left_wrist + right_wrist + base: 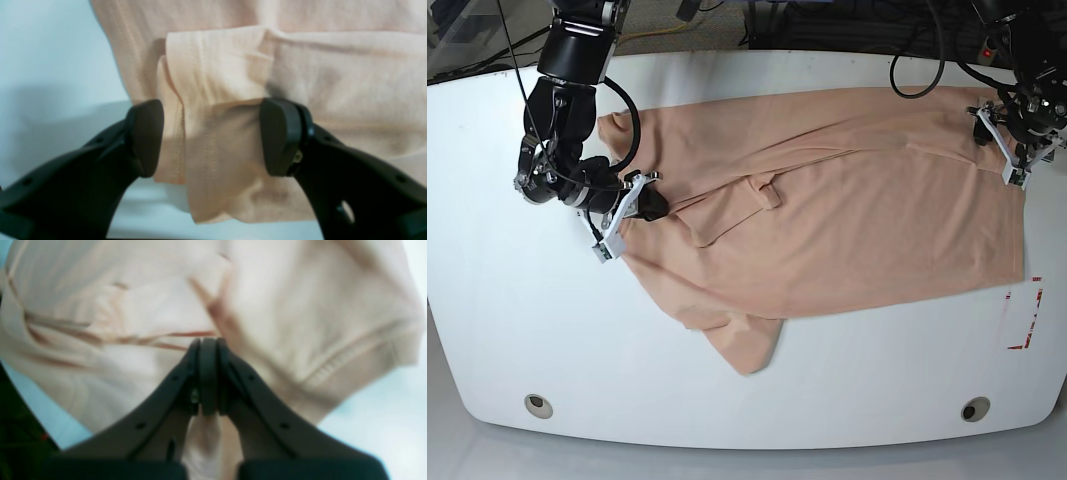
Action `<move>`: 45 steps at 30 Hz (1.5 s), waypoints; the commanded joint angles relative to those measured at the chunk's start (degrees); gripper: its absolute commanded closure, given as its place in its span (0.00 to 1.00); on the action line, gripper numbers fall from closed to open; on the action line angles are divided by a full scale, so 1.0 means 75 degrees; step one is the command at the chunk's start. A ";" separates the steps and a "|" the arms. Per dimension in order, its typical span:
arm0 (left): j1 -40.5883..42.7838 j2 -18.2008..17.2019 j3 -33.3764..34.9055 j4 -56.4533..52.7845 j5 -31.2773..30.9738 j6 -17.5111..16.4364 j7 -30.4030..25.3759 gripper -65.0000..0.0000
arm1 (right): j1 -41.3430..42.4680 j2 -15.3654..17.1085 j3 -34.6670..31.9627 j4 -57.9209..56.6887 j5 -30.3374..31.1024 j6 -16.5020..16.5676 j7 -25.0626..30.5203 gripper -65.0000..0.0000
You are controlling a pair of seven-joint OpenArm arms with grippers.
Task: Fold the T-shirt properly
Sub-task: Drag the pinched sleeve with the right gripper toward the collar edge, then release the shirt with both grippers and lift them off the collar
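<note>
The T-shirt point(847, 210) is plain peach, salmon-pink all over, with hems stitched in matching thread; no print shows. The worktop point(487, 300) is glossy white, with 2 round silver fittings near its front edge and a red dashed mark at its right. Both arms are black, with white brackets at the wrists. The jaws are matt black.

A white desk point(517, 310) with rounded corners fills most of the base view, and two round holes sit near its front edge, one hole point(538, 405) toward the left and another hole point(974, 409) toward the right. A red-marked strip point(1024, 318) lies on the surface near the right edge. Beyond the far edge, dark cables point(847, 25) run across the floor, with one yellow cable point(662, 35) among them.
</note>
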 commanded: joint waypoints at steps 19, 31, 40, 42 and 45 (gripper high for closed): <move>-0.0030 -0.0320 -0.0788 0.1356 -0.2331 -0.0008 0.0998 0.34 | -0.0633 0.1104 0.0185 0.1271 0.0178 0.0005 0.0566 0.32; 0.0955 -0.0566 -0.1187 0.1497 -0.2753 -0.0008 0.1034 0.35 | -0.3013 0.1045 0.0842 0.3346 0.0131 0.0005 0.0308 0.31; 0.1236 -0.0355 -0.1480 0.1297 -0.1944 -0.0008 0.1022 0.35 | -0.3599 0.1022 0.0842 0.2959 0.0108 0.0005 0.0953 0.32; 0.1201 -0.0203 -0.1468 0.1086 -0.1768 -0.0008 0.0998 0.35 | -0.3575 0.1069 0.0818 0.2525 0.0108 0.0005 0.1175 0.33; 0.1048 -0.0109 -0.1398 0.0934 -0.1710 -0.0008 0.0612 0.35 | -0.3470 0.1080 0.0806 0.2080 0.0108 0.0005 0.1234 0.35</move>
